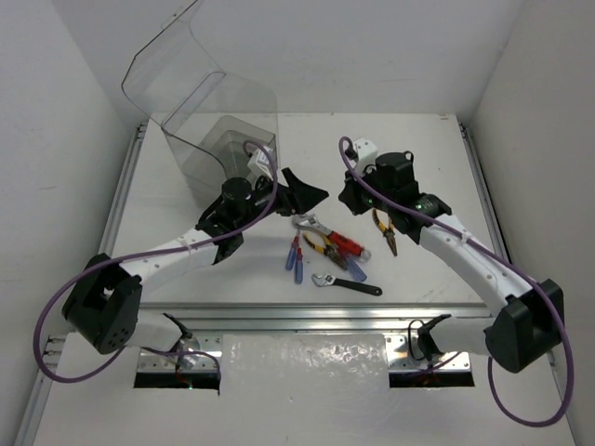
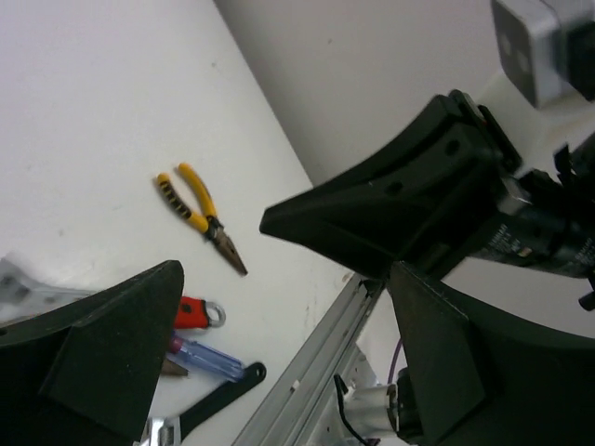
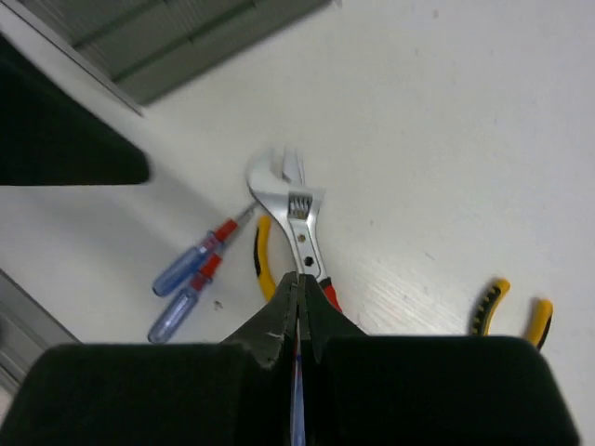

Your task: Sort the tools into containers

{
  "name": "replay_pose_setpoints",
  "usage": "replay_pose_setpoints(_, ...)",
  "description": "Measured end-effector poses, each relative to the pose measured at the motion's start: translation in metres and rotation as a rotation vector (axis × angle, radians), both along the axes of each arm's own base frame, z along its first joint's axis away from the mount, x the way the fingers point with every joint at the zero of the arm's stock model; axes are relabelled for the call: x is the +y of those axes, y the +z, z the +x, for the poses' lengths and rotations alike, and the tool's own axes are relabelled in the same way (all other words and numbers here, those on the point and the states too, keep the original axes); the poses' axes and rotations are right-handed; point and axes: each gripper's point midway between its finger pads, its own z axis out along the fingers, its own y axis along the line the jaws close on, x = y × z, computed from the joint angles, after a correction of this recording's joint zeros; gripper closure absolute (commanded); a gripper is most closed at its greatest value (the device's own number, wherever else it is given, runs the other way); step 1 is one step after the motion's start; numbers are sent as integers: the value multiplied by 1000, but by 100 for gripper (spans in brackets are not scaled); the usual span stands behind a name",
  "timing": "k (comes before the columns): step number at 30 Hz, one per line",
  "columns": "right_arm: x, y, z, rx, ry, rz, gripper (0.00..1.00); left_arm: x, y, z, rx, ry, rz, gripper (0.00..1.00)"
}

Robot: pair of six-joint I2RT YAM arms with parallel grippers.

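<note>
On the table (image 1: 437, 139), the clear box (image 1: 223, 153) stands at the far left with its lid up, and the tools (image 1: 325, 251) lie outside it near the middle. The left gripper (image 1: 307, 193) hangs wide open just right of the box. The right gripper (image 3: 297, 279) is closed tight over the red-handled wrench (image 3: 302, 228), with the yellow pliers (image 1: 384, 232) to the right.

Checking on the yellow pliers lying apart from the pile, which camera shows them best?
Left wrist view: the yellow pliers lie whole and unobstructed, handles to tip. The top external view shows them small and partly hidden by the right arm. The right wrist view catches only their handle ends.
</note>
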Motion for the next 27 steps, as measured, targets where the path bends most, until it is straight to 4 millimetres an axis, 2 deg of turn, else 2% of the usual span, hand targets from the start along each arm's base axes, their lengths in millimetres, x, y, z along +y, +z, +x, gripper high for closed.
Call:
replay_pose_setpoints(3, 6, 22, -3, -58, 23, 47, 100, -9, 11, 8, -37, -9, -12, 9)
replay_pose_setpoints(6, 4, 25, 1, -50, 6, 31, 94, -7, 12, 14, -41, 28, -3, 9)
replay_pose_setpoints(7, 4, 21, 5, -37, 0, 20, 80, -5, 10, 16, -36, 42, 4, 9)
replay_pose_setpoints(9, 7, 5, 10, 13, 1, -4, 67, 2, 6, 17, -19, 82, 23, 7)
replay_pose_setpoints(10, 8, -8, 10, 53, 9, -22, 54, 9, 4, 15, -4, 109, 39, 6)
replay_pose_setpoints(12, 9, -31, 7, 122, 20, -51, 46, 25, 5, 11, 19, 171, 66, 2)
replay_pose_setpoints(15, 11, -59, 1, 201, 64, -90, 42, 63, 20, 3, 42, 325, 97, 0)
replay_pose_setpoints(18, 18, -77, 3, 240, 134, -121, 42, 109, 44, -11, 35, 491, 105, 0)
replay_pose_setpoints(20, 25, -83, 14, 244, 177, -149, 40, 131, 58, -21, 16, 558, 103, 0)
replay_pose_setpoints(23, 38, -90, 40, 217, 242, -203, 27, 153, 72, -36, -24, 606, 117, 0)
replay_pose_setpoints(27, 49, -110, 72, 205, 339, -326, 29, 165, 73, -49, -50, 600, 182, 0)
